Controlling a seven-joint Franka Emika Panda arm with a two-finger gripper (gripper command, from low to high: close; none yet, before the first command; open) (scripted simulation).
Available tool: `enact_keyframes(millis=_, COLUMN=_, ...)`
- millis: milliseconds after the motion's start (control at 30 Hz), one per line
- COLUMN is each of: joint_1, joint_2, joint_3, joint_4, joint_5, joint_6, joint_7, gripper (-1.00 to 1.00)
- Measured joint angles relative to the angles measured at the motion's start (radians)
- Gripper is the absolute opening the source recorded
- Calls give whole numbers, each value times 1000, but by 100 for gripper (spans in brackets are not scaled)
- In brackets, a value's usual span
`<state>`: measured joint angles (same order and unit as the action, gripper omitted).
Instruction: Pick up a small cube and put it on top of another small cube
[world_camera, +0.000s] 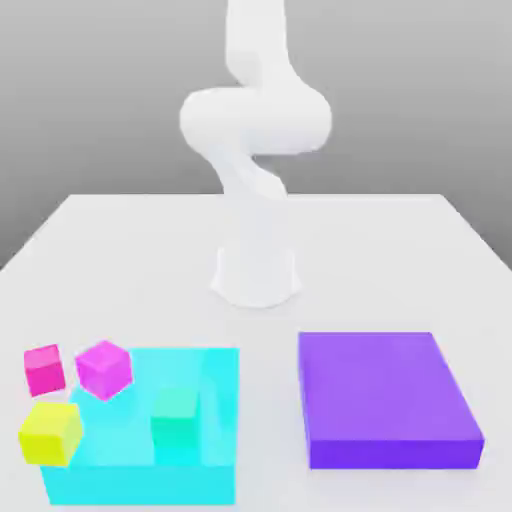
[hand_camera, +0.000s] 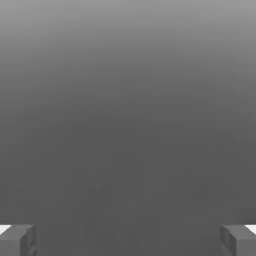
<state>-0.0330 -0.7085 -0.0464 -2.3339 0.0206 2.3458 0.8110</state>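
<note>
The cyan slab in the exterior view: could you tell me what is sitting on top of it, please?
A teal cube stands on the cyan slab, and the magenta cube overlaps its corner. The slab surface behind the teal cube is hidden.

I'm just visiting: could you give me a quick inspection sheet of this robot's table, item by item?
Surface: white table.
Job's things: hot-pink cube at the cyan slab's far corner, on the exterior view's left.
Also on the table: magenta cube, yellow cube, teal cube, purple slab.
Grippers: gripper open, holding nothing, facing grey background.
Cables: nothing seen.
Surroundings: plain grey backdrop; white arm.
</note>
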Motion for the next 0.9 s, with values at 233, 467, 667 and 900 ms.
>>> enact_keyframes(millis=233, joint_1=-87, joint_2=260, joint_3=-138, joint_4=-97, joint_5=55, joint_6=133, joint_7=33, gripper=0)
enact_keyframes(millis=467, joint_1=-178, joint_2=514, joint_3=-267, joint_4=-192, joint_5=113, joint_6=263, joint_7=62, gripper=0)
enact_keyframes(millis=667, joint_1=-305, joint_2=731, joint_3=-352, joint_4=-274, joint_5=159, joint_6=374, joint_7=89, gripper=0)
enact_keyframes(millis=900, joint_1=-424, joint_2=964, joint_3=-302, joint_4=-297, joint_5=286, joint_6=518, joint_7=30, gripper=0)
